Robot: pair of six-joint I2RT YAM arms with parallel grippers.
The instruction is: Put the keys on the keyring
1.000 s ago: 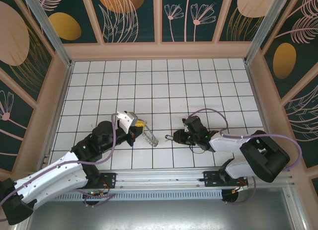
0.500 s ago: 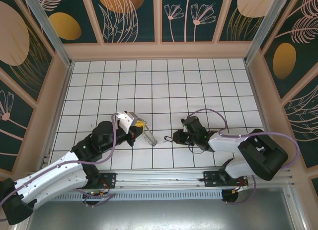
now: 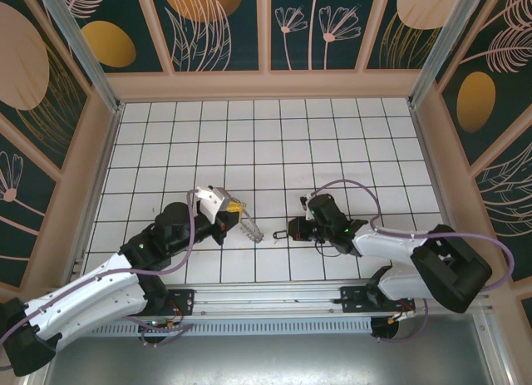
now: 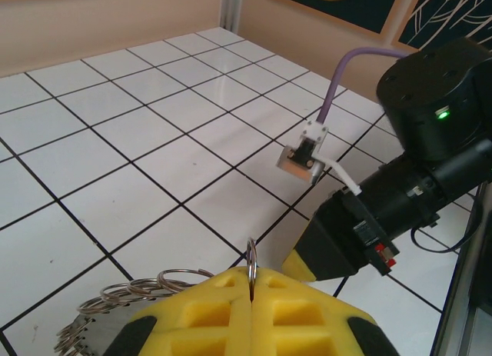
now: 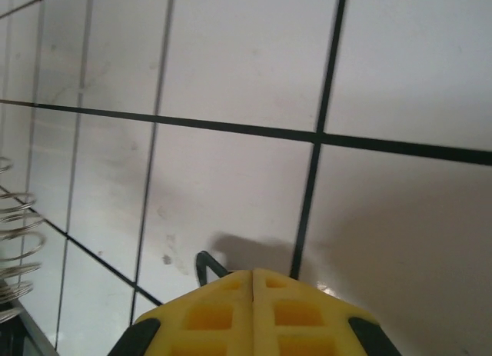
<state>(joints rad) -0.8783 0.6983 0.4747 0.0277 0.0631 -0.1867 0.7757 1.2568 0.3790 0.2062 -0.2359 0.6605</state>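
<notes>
Left gripper (image 4: 252,275) is pinching the large thin silver-grey metal keyring (image 3: 252,229). Right gripper (image 5: 254,277) is clamping the tiny black-headed key (image 5: 201,265). Still to come: aligning key hole with ring end.

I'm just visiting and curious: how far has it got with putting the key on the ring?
Both pick-ups look done: the left jaws pinch the keyring, and the right jaws are shut on a small dark piece, likely the key. The two are apart; threading is left.
</notes>
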